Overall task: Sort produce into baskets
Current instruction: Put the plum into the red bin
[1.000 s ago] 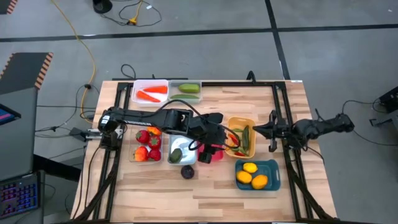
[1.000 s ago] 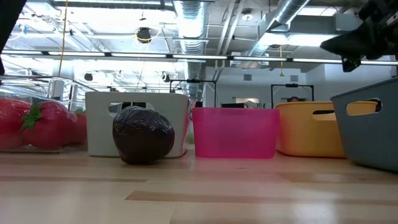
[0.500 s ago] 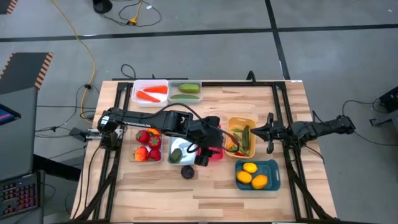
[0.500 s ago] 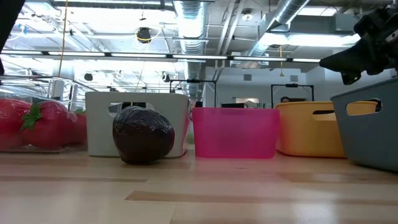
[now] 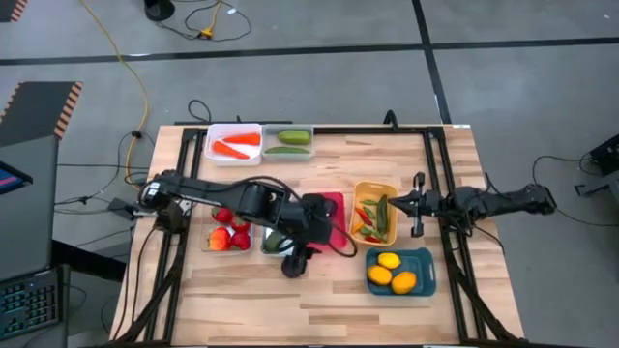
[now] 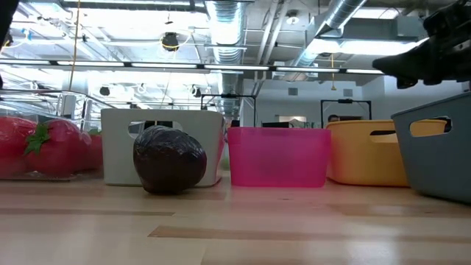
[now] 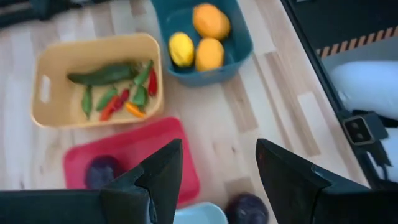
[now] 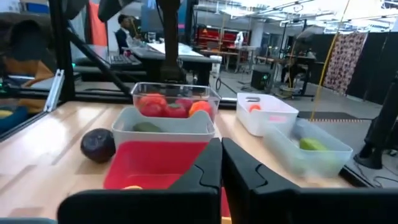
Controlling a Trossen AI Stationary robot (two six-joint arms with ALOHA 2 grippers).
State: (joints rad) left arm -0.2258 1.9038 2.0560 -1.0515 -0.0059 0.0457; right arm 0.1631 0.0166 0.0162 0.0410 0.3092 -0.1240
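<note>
**Reaching for the last loose plum**

High view: left gripper (image 5: 302, 259) is hovering by the plum (image 5: 291, 268), right gripper (image 5: 418, 205) waiting beside the yellow basket (image 5: 360, 189).

Left wrist view: fingers (image 7: 163, 171) are spread; the red basket (image 7: 180, 134) is likely the destination.

Right wrist view: fingers (image 8: 205, 171) are pressed together.

Next: descend, close on the plum.

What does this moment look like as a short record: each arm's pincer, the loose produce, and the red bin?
left pincer: open, empty, above the loose plum
right pincer: shut, empty, at the table's right side beside the yellow bin
loose produce: one dark purple plum on the table in front of the grey bin
red bin: holds one plum
teal bin: holds three yellow and orange fruits
</note>
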